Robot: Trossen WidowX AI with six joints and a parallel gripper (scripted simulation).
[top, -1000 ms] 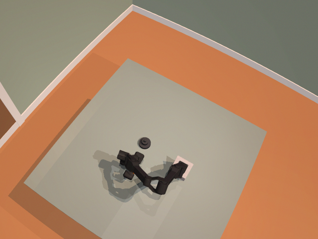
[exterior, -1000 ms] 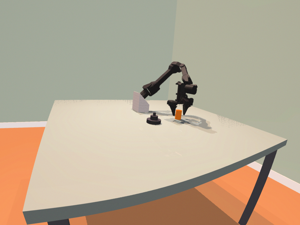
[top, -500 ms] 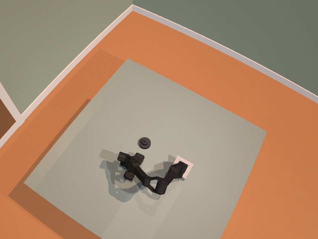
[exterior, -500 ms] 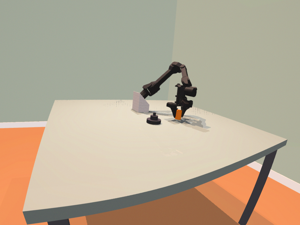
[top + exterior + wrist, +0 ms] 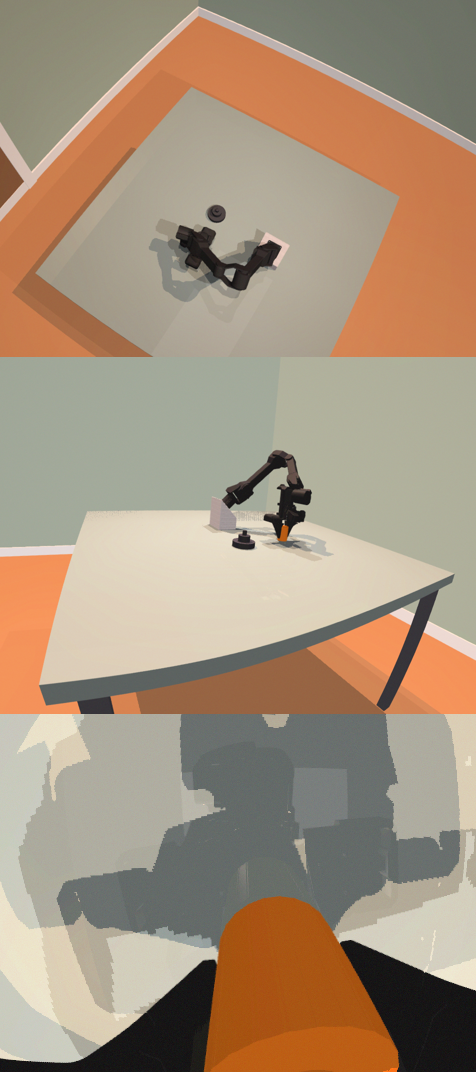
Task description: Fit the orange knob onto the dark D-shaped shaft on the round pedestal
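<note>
The orange knob is an upright cylinder at the table surface, to the right of the pedestal in the exterior view. My gripper is shut on the knob, with one dark finger on each side of it in the wrist view. The knob's hole is almost wholly out of the wrist view. The dark round pedestal stands on the table beside the gripper, with its short shaft pointing up and bare. The shaft's flat side cannot be made out. In the top view the arm hides the knob.
The arm's pale wedge-shaped base stands on the table, behind the pedestal in the exterior view. The arm's links arch from the base to the gripper. Shadows of the arm lie around the knob.
</note>
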